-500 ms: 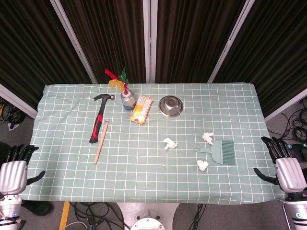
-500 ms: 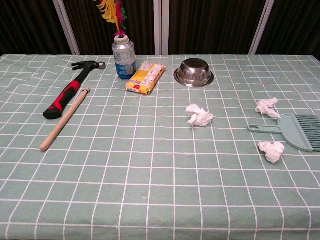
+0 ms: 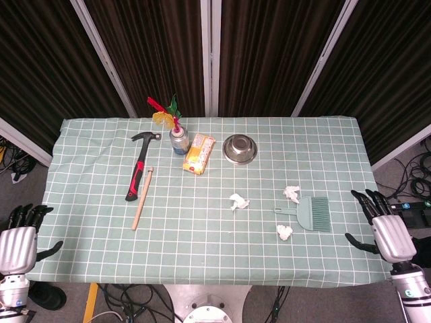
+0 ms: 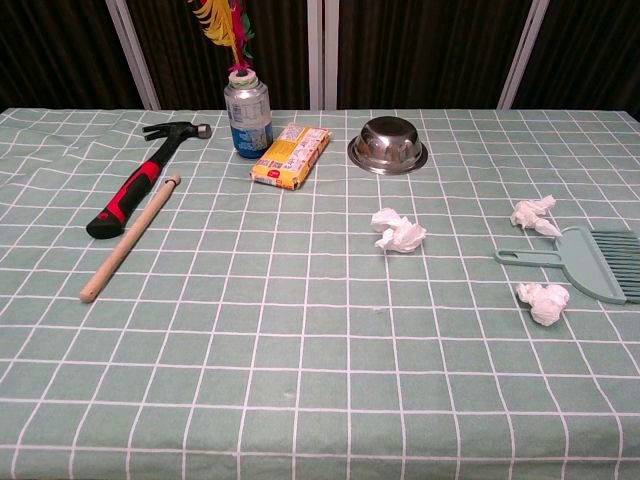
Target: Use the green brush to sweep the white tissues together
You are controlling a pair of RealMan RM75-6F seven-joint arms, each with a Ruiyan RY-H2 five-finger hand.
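1. Right hand (image 3: 385,229) is hovering empty, fingers spread, off the table's three-o'clock edge; left hand (image 3: 19,239) is idling open too.
2. Green brush (image 3: 311,213) is lying flat between two white tissues (image 3: 285,232), handle pointing nine o'clock: best gripping that handle squarely.

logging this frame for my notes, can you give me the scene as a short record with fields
table: green checked cloth
brush: green brush lying flat near the right edge, handle pointing left, not held
tissues: three white wads, apart: one beside the brush's far side, one by its near side, one further left
right hand: right hand open at the table's right edge, holding nothing, apart from the brush
left hand: left hand open off the left edge, holding nothing
other items: hammer, wooden stick, can, yellow packet, metal bowl
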